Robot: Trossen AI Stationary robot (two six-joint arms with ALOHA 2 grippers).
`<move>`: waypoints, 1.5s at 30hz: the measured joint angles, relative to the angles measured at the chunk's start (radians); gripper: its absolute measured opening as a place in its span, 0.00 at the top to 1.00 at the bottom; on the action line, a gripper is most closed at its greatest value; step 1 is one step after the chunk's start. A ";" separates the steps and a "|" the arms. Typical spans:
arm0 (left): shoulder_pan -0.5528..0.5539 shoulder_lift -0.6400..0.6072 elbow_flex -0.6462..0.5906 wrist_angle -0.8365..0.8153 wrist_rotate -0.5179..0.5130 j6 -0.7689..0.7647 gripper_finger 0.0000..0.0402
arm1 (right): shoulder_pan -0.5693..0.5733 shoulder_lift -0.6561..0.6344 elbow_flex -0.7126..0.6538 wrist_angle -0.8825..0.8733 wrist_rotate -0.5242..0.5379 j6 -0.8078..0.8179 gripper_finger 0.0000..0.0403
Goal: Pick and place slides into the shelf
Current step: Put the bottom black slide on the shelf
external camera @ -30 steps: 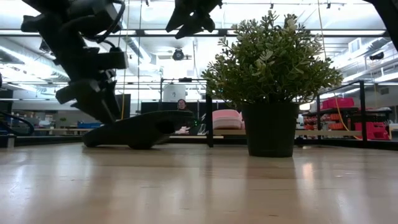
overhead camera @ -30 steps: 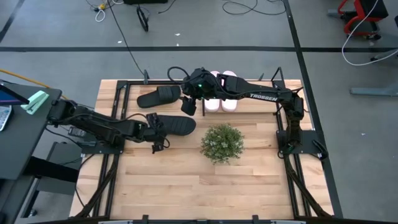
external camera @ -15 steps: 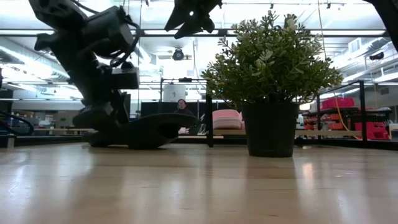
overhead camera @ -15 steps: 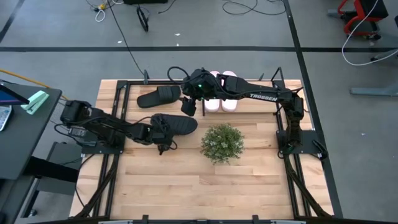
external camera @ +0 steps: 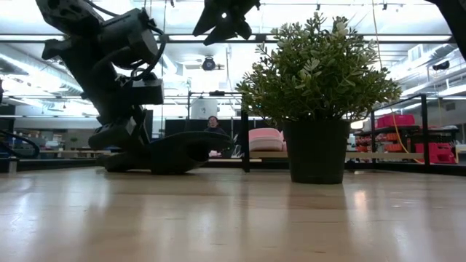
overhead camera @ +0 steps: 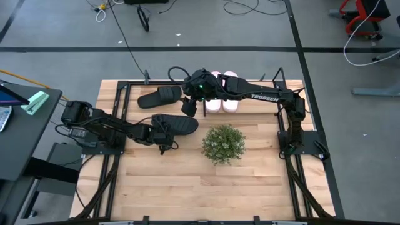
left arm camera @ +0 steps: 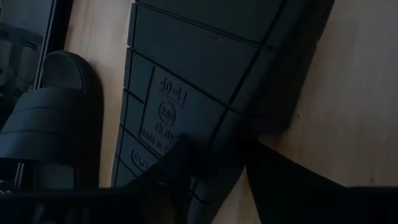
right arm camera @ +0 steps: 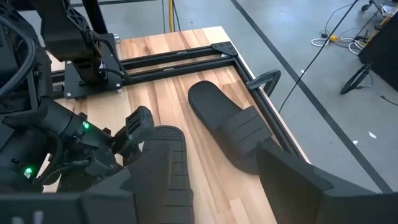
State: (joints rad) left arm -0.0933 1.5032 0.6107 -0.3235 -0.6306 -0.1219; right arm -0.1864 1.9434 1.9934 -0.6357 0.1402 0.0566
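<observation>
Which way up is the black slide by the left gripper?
Upside down: the black slide shows its grooved sole and moulded size stamp in the left wrist view.

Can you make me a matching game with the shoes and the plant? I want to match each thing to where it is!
Things:
1. pink slides
2. plant
3. black slide with its sole up
4. other black slide

Places:
A. middle of the table, in a dark pot
B. lying at the back left of the table
C. side by side on the shelf, under the right arm
D. on the table, at the left gripper

Pairs: 1-C, 2-A, 3-D, 4-B
</observation>
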 joint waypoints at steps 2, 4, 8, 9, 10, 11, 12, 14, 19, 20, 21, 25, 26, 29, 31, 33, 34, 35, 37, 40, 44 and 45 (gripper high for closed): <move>0.001 0.000 0.015 -0.013 0.003 -0.002 0.67 | 0.000 0.000 0.000 0.000 0.000 0.000 0.42; 0.001 0.002 0.037 -0.033 0.006 -0.004 0.67 | 0.000 0.000 0.000 0.000 0.000 0.001 0.43; 0.003 0.004 0.094 -0.099 0.017 -0.024 0.67 | 0.000 -0.002 0.000 -0.002 0.000 0.001 0.45; 0.004 0.004 0.107 -0.116 0.021 -0.037 0.67 | 0.000 -0.003 0.000 -0.005 0.000 0.000 0.46; 0.006 0.002 0.122 -0.139 0.026 -0.054 0.67 | 0.000 -0.006 0.000 -0.004 0.000 -0.001 0.46; 0.008 -0.002 0.133 -0.159 0.038 -0.064 0.68 | 0.000 -0.015 -0.001 -0.008 0.000 -0.002 0.47; 0.013 -0.005 0.142 -0.178 0.052 -0.078 0.68 | 0.000 -0.023 -0.001 -0.017 0.000 -0.003 0.47; 0.021 -0.017 0.153 -0.205 0.082 -0.096 0.69 | 0.000 -0.048 -0.001 -0.016 0.000 -0.004 0.48; 0.043 -0.095 0.178 -0.323 0.171 -0.166 0.70 | -0.001 -0.117 -0.001 -0.027 0.004 -0.023 0.50; 0.051 -0.119 0.189 -0.342 0.203 -0.185 0.70 | -0.001 -0.134 -0.001 -0.037 0.007 -0.036 0.50; 0.058 -0.150 0.199 -0.353 0.233 -0.191 0.70 | -0.001 -0.151 -0.001 -0.045 0.008 -0.053 0.51; 0.102 -0.296 0.262 -0.382 0.322 -0.226 0.75 | -0.001 -0.221 0.000 -0.097 0.010 -0.084 0.51; 0.117 -0.334 0.282 -0.382 0.338 -0.236 0.77 | -0.001 -0.238 0.000 -0.107 0.009 -0.084 0.51; 0.160 -0.433 0.354 -0.363 0.379 -0.278 0.87 | -0.001 -0.286 0.000 -0.175 0.019 -0.083 0.51; 0.191 -0.481 0.402 -0.348 0.399 -0.313 0.98 | -0.001 -0.314 0.000 -0.215 0.030 -0.076 0.51; 0.221 -0.522 0.448 -0.298 0.408 -0.351 1.00 | -0.001 -0.342 0.000 -0.256 0.043 -0.056 0.51; 0.233 -0.534 0.467 -0.282 0.407 -0.367 1.00 | -0.001 -0.354 0.000 -0.272 0.049 -0.047 0.51; 0.242 -0.541 0.488 -0.252 0.410 -0.376 1.00 | -0.001 -0.366 0.000 -0.289 0.051 -0.035 0.51; 0.257 -0.557 0.533 -0.236 0.414 -0.393 1.00 | -0.001 -0.387 0.000 -0.319 0.052 -0.022 0.51; 0.270 -0.556 0.582 -0.248 0.421 -0.370 1.00 | 0.000 -0.417 0.000 -0.346 0.053 -0.001 0.51; 0.272 -0.555 0.589 -0.266 0.421 -0.370 0.98 | 0.002 -0.441 0.000 -0.366 0.053 0.019 0.51; 0.272 -0.554 0.586 -0.283 0.422 -0.376 0.96 | 0.002 -0.444 0.000 -0.365 0.054 0.023 0.51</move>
State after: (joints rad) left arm 0.1783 0.9489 1.1970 -0.6065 -0.2089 -0.4978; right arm -0.1844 1.4995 1.9931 -1.0009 0.1940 0.0798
